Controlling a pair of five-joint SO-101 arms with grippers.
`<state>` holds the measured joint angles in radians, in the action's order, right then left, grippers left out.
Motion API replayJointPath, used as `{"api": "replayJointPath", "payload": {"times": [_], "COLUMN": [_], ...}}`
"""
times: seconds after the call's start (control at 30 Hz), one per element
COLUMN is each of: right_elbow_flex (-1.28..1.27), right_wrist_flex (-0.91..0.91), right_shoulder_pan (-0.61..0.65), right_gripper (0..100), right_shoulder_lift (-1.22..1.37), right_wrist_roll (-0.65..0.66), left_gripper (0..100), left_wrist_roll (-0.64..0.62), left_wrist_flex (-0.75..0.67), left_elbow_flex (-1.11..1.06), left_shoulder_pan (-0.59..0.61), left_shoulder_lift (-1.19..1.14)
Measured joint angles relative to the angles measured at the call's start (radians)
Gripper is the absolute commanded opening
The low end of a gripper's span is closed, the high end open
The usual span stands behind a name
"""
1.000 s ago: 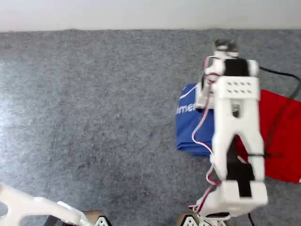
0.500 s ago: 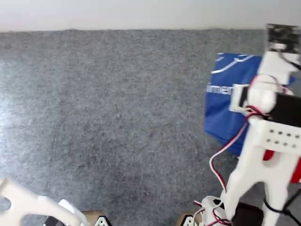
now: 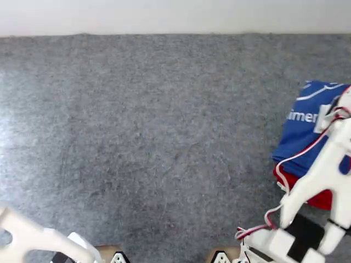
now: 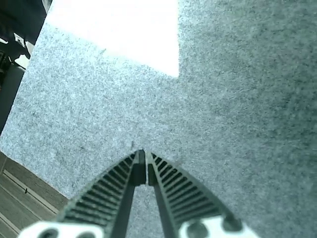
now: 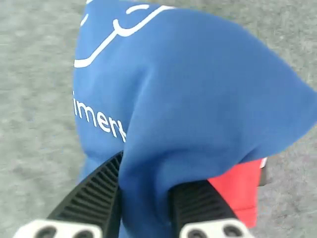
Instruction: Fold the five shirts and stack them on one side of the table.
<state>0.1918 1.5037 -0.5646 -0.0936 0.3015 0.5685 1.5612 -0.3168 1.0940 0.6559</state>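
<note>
Right wrist view: blue shirt (image 5: 188,99) lies on the red shirt (image 5: 237,191), with my right gripper (image 5: 148,178) pinching a bunch of blue cloth. Risk: a snagged release drags the fold open or off the red shirt. Left gripper (image 4: 147,171) is pressed together, well apart from it, above grey felt (image 3: 137,137). White wall (image 3: 164,16) beyond.

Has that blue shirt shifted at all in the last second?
Yes. In the high view the blue shirt has slid rightward across the grey mat, gripped by the right gripper, and now lies over the red shirt.
</note>
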Motion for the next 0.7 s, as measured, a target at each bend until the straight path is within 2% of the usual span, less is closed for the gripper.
{"api": "replayJointPath", "payload": {"times": [0.1, 0.2, 0.3, 0.4, 0.5, 0.7], "right_elbow_flex": [0.000, 0.025, 0.143, 0.270, 0.348, 0.373], "right_wrist_flex": [-0.032, -0.018, 0.048, 0.126, 0.213, 0.250], "right_shoulder_pan": [-0.057, -0.098, -0.120, -0.115, -0.089, -0.005], "right_gripper": [24.3, 43.7, 48.9, 44.8, 35.2, 0.0], "right_shoulder_lift": [0.095, 0.144, 0.144, 0.144, 0.138, 0.089], "right_wrist_roll": [0.080, 0.084, 0.049, 0.018, 0.011, 0.008], "left_gripper": [2, 2, 2, 2, 2, 2], "left_wrist_roll": [0.000, 0.000, 0.000, 0.000, 0.000, 0.000], "left_wrist_flex": [0.000, 0.000, -0.011, -0.031, -0.034, -0.005], "left_elbow_flex": [0.000, 0.000, 0.000, 0.000, 0.000, 0.000], "left_shoulder_pan": [0.000, 0.000, -0.005, -0.005, -0.009, -0.072], "left_shoulder_lift": [0.000, 0.000, 0.000, 0.000, 0.000, 0.000]}}
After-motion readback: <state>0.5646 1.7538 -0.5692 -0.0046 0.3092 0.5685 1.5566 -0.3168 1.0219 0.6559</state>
